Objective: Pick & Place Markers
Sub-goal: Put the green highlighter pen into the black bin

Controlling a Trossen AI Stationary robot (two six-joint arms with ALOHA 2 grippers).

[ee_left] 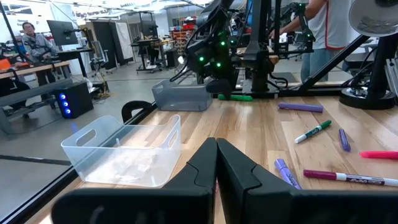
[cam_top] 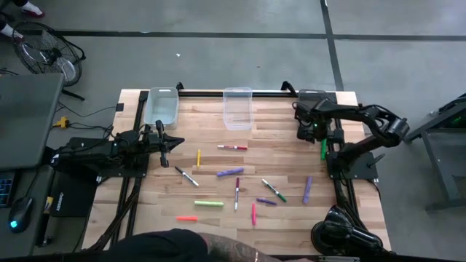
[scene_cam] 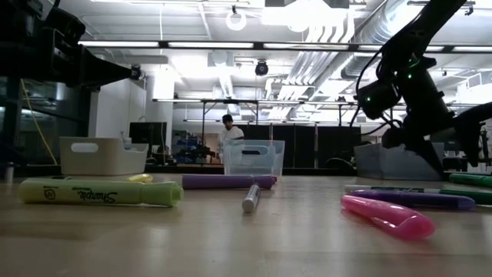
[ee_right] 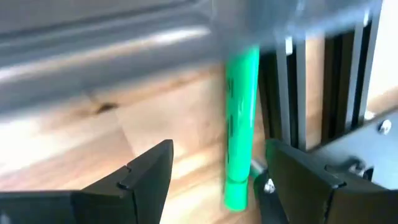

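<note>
Right tool (ee_right: 211,177) spread wide above a green marker (ee_right: 239,124) lying near-to-far along the counter's (cam_top: 218,182) right edge; left tool (ee_left: 216,171) pinched closed, empty.

Two clear bins (cam_top: 161,106) (cam_top: 237,108) stood at wooden table (cam_top: 211,222) far edge, well apart. Fan (cam_top: 48,54) on floor beyond table. Person (scene_cam: 227,135) in room behind.

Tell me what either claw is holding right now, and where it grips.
Nothing is held. The right claw stands open around the green marker lying on the table, not clamped. The left claw is shut and empty.
</note>
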